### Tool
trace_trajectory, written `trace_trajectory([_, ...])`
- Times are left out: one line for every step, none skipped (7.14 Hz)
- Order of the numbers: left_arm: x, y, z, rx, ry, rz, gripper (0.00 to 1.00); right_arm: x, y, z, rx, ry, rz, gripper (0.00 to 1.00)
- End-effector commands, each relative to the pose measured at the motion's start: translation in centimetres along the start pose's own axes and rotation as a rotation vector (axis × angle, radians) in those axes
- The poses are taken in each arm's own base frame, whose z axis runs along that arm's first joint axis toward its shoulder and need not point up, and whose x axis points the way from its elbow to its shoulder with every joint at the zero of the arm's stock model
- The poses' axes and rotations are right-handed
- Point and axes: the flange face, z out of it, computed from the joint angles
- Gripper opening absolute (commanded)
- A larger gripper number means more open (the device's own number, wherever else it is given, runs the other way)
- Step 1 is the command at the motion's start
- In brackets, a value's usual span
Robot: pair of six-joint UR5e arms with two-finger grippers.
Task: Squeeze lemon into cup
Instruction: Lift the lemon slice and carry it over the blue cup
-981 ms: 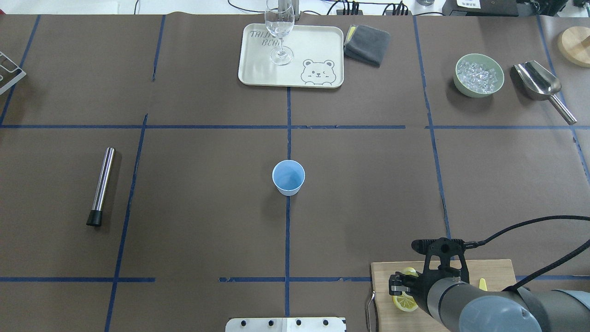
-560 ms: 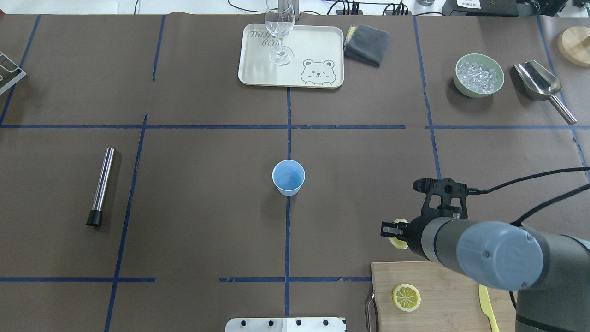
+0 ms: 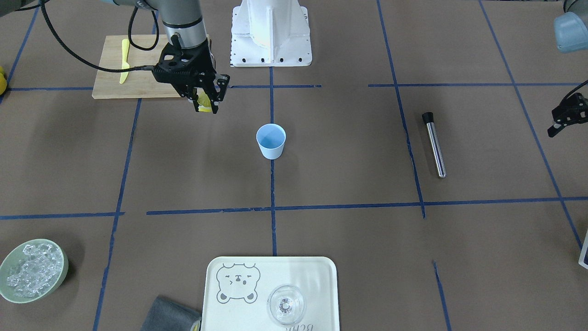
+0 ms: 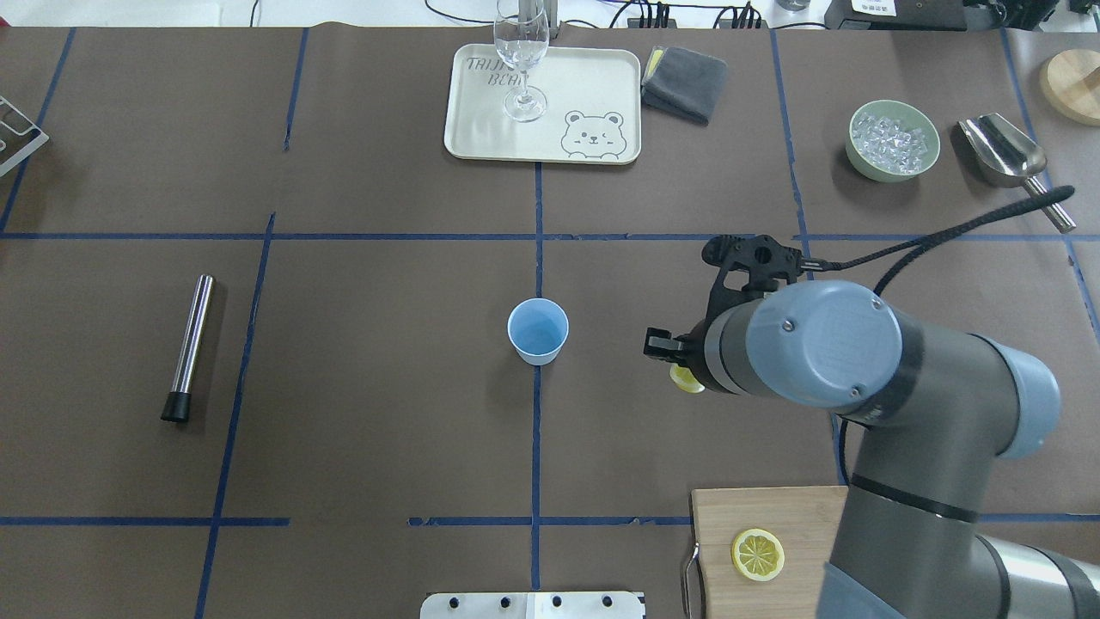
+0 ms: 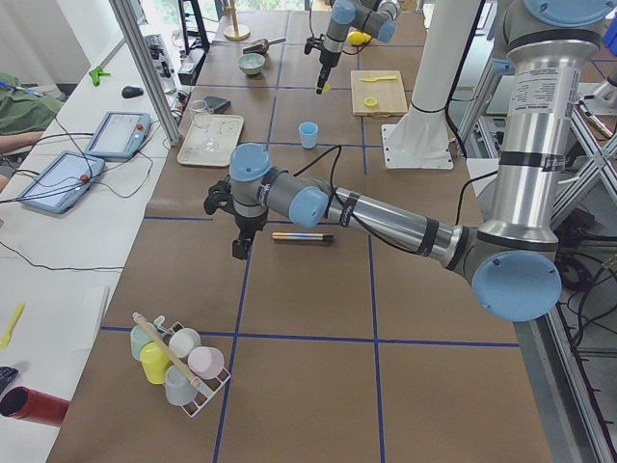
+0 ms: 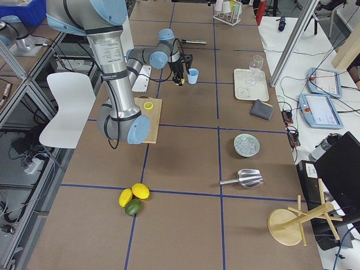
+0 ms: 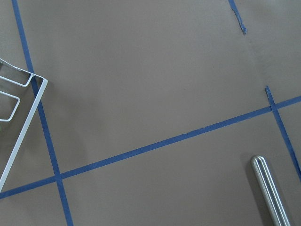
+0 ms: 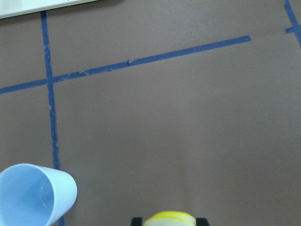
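The light-blue cup (image 4: 538, 331) stands upright and empty at the table's centre; it also shows in the front view (image 3: 271, 141) and at the lower left of the right wrist view (image 8: 33, 195). My right gripper (image 4: 675, 361) is shut on a lemon slice (image 4: 686, 378), held edge-up above the table to the right of the cup; the slice also shows in the right wrist view (image 8: 168, 218) and the front view (image 3: 203, 103). A second lemon slice (image 4: 757, 554) lies on the cutting board (image 4: 799, 524). My left gripper (image 5: 238, 241) hovers far left; I cannot tell whether it is open.
A steel muddler (image 4: 189, 344) lies at the left. A tray (image 4: 593, 86) with a clear glass (image 4: 521, 60) and a grey cloth (image 4: 685, 82) are at the back. A bowl of ice (image 4: 894, 140) and a scoop (image 4: 1001, 155) are back right. A yellow knife (image 3: 124, 59) lies on the board.
My right gripper has lifted one lemon slice off the cutting board and carried it forward and left toward the cup. The other slice stays on the board.
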Motion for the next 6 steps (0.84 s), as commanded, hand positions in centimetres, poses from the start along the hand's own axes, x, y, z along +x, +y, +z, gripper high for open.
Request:
trace_trajectory([-0.1, 0.0, 0.1, -0.001, 0.000, 0.000, 1.00, -7.3, -1.9, 1.8, 0.005, 0.012, 0.009, 0.46])
trace_trajectory([-0.1, 0.1, 0.1, -0.002, 0.000, -0.001, 1.00, -9.9, -2.2, 2.1, 0.003, 0.013, 0.010, 0.46])
trace_trajectory([-0.1, 0.1, 0.1, -0.002, 0.000, -0.001, 1.00, -12.2, -2.3, 1.9, 0.003, 0.009, 0.017, 0.47])
trace_trajectory([-0.1, 0.2, 0.1, -0.003, -0.001, -0.002, 1.00, -14.1, -2.6, 3.3, -0.003, 0.036, 0.013, 0.48])
trace_trajectory([-0.1, 0.2, 0.1, -0.003, -0.001, -0.002, 1.00, -14.5, -2.0, 4.2, -0.013, 0.050, 0.005, 0.51])
trace_trajectory([-0.1, 0.2, 0.1, -0.003, -0.001, -0.002, 1.00, -14.5, -0.8, 4.8, -0.027, 0.058, -0.007, 0.51])
